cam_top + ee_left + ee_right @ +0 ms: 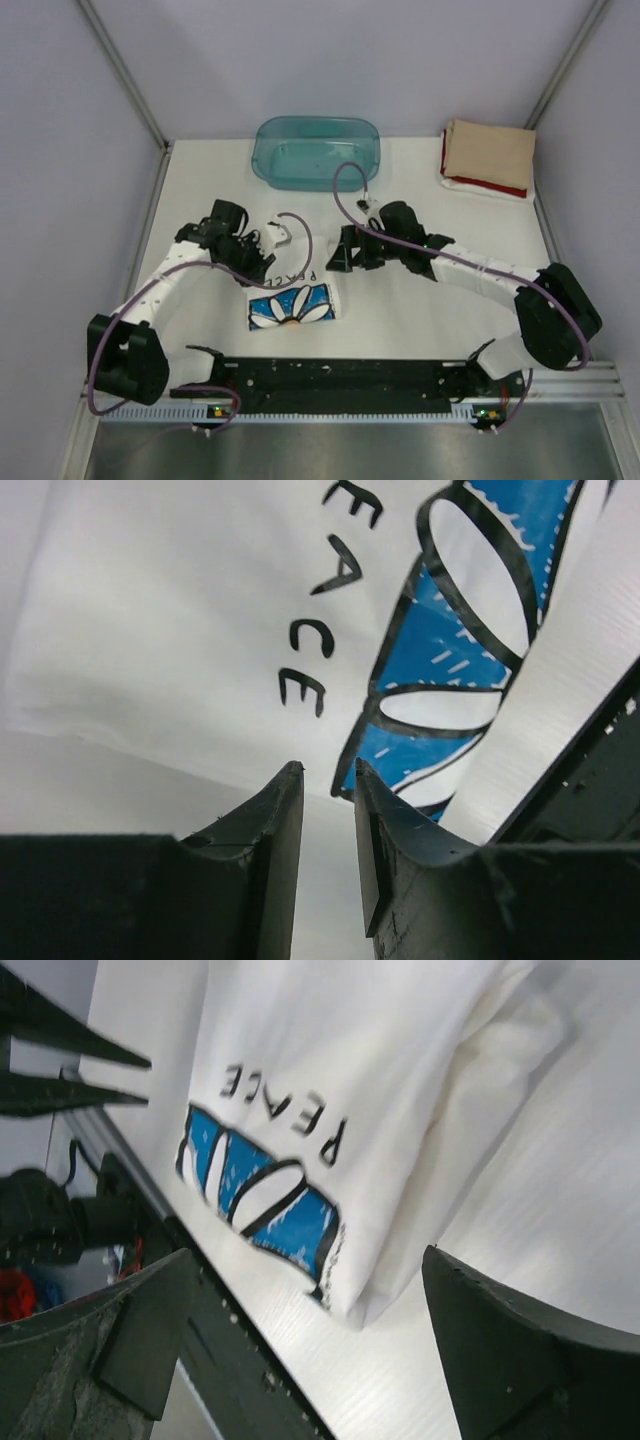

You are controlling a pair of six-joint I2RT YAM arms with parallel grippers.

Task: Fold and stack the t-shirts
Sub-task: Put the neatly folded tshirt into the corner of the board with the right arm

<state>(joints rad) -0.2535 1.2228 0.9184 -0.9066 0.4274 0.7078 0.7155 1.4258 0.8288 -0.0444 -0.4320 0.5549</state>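
White PEACE tee (291,298) lies folded near front edge of table (420,315), btwn both grippers. L gripper (328,772) jaws slightly apart, empty; R gripper (308,1256) wide open, empty. Teal tub (272,165) behind; tan tee (490,150) atop red tee (497,187), far-right corner.

A: Can you see the red tee (500,187)?
B: Only a strip at six o'clock; the tan tee (488,152) covers the rest.
A: The white tee (290,303)?
B: Your left wrist view cuts its print (450,650) off at twelve o'clock; your right wrist view is blurred.
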